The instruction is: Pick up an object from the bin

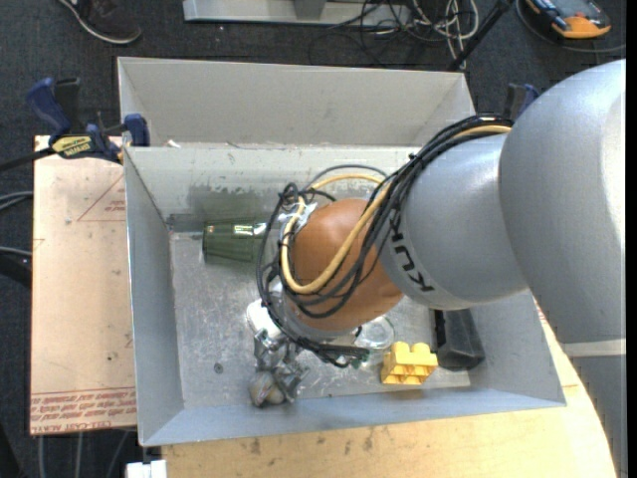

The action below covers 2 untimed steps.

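Bin (151,297) of grey metal, few loose items on floor. Claw (278,362) set low over front-left part of floor, close to front wall, beneath orange wrist cover (333,257). Open or closed: cannot tell.

Directly below claw, toward front wall: small grey-brown lump (267,392), shape unclear. Contact not confirmed; not seen gripped.

Elsewhere: dark green cylinder (232,243) on its side near back-left corner; yellow studded block (409,362) near front wall, right of centre; black flat item (457,340) just beside it, toward right wall.

Step judged: approach over lump, grasp not yet established. Next move judged to call for centring on lump, closing, then straight lift clear of front wall. Possible slip, lump being small.
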Available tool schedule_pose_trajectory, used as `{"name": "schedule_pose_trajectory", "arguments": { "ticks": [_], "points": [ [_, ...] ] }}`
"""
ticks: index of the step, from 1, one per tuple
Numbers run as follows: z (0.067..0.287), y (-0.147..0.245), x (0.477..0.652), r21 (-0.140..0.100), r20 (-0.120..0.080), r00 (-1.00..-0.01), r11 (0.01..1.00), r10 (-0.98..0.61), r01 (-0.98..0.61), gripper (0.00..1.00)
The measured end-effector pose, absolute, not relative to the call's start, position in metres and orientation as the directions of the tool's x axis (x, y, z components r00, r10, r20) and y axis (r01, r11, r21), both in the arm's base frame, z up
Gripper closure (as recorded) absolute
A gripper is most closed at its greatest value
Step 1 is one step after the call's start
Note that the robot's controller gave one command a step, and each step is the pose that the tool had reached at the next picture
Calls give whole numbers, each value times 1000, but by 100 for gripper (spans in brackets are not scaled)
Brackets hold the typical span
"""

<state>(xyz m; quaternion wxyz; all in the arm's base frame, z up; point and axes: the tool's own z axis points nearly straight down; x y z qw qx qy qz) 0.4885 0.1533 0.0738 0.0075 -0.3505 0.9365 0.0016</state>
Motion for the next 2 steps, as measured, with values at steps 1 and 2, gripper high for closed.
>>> {"name": "schedule_pose_trajectory", "arguments": {
  "ticks": [1, 2],
  "points": [
    [74, 153, 488, -2, -15, -754, 754, -656, -656, 100],
    [272, 110, 486, 3, -1, -589, 589, -808, -808, 100]
  ]
}}
